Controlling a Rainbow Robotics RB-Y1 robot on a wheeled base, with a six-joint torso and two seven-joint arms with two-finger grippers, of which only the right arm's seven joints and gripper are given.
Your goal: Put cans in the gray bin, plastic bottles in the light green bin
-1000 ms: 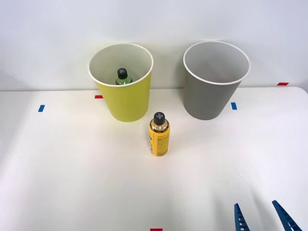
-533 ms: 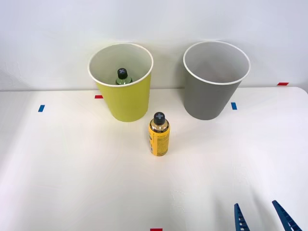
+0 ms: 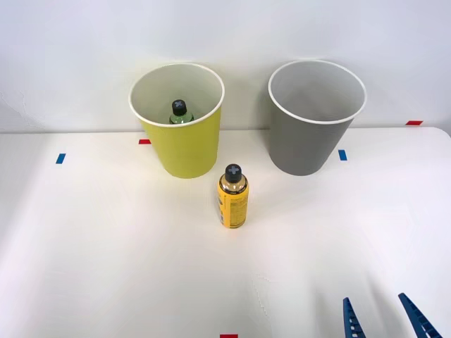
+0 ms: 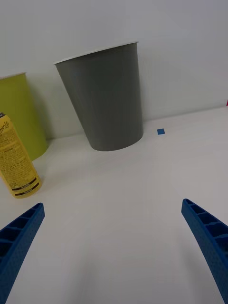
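The right gripper is hanging wide open at the near right of the table, gripping nothing. A yellow-labelled bottle is standing before the light green bin, which is holding a greenish bottle; the gray bin is sitting far right.

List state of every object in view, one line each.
Lime round plastic bin: upright, holds one bottle.
Greenish black-capped plastic bottle: upright inside the lime bin.
Gray round plastic bin: upright, nothing visible inside.
Yellow-labelled black-capped bottle: upright on the white table, in front of and between the bins, ungrasped.
Right end effector: open, holding nothing.
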